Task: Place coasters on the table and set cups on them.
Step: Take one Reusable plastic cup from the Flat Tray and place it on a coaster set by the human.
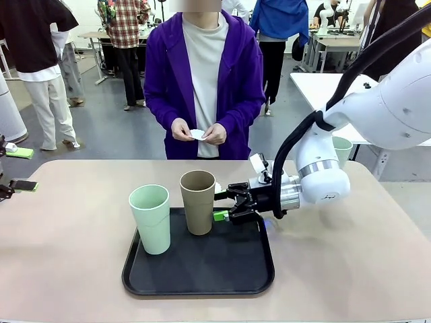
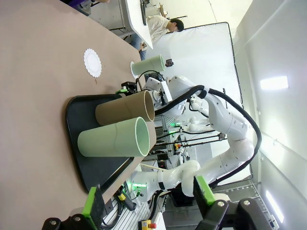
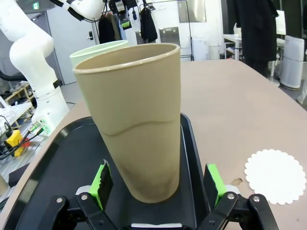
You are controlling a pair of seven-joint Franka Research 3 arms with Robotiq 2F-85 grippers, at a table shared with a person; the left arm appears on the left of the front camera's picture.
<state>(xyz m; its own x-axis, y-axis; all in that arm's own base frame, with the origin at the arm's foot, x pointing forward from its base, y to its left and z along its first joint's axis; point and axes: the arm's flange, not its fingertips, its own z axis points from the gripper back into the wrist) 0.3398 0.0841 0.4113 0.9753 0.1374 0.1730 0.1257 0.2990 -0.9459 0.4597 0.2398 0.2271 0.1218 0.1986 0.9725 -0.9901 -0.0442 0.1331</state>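
On the black tray (image 1: 202,276) stand a mint green cup (image 1: 149,219) and a tan cup (image 1: 198,202). My right gripper (image 1: 221,206) is open at the tan cup's lower half. In the right wrist view its green pads (image 3: 101,184) flank the tan cup (image 3: 136,124) with a small gap on each side. A scalloped white coaster (image 3: 275,176) lies bare on the table (image 1: 350,269) just past the tray. Another mint cup (image 2: 148,64) stands farther off, seemingly on a coaster. The person holds one more coaster (image 1: 197,134). My left gripper (image 2: 146,201) is open and holds nothing.
The person stands at the table's far side, both hands in front of the body. My right arm (image 1: 323,175) reaches in low over the table's right half. At the table's left edge hovers the left gripper (image 1: 20,169). A white table (image 1: 316,87) stands behind.
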